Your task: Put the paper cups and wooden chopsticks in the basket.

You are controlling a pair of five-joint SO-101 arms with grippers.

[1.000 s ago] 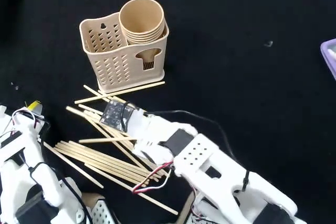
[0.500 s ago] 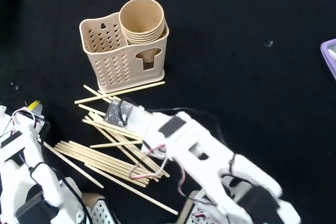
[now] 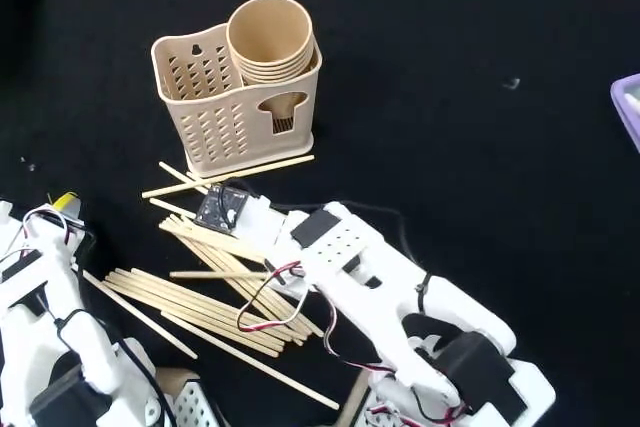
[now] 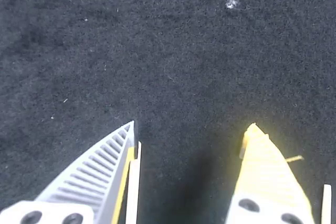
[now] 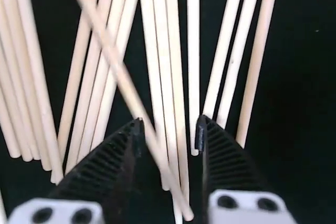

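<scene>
Since the earlier frames, the right arm is swung round and the right gripper (image 3: 225, 209) is brought slightly nearer the basket (image 3: 215, 117). Its jaws are parted, nothing yet clamped, straddling several of the wooden chopsticks (image 5: 157, 51). These are strewn in front of the basket, the nearest almost against its base. The paper cups (image 3: 270, 37) are already stacked in one compartment. The sticks are judged light, stiff, smooth and apt to roll, so a mid-length hold on one or two is advised. One stick crossing the bundle diagonally may be dragged along. The left gripper (image 4: 191, 127), jaws apart, is held over the bare black cloth (image 3: 480, 147), well off from the basket.
</scene>
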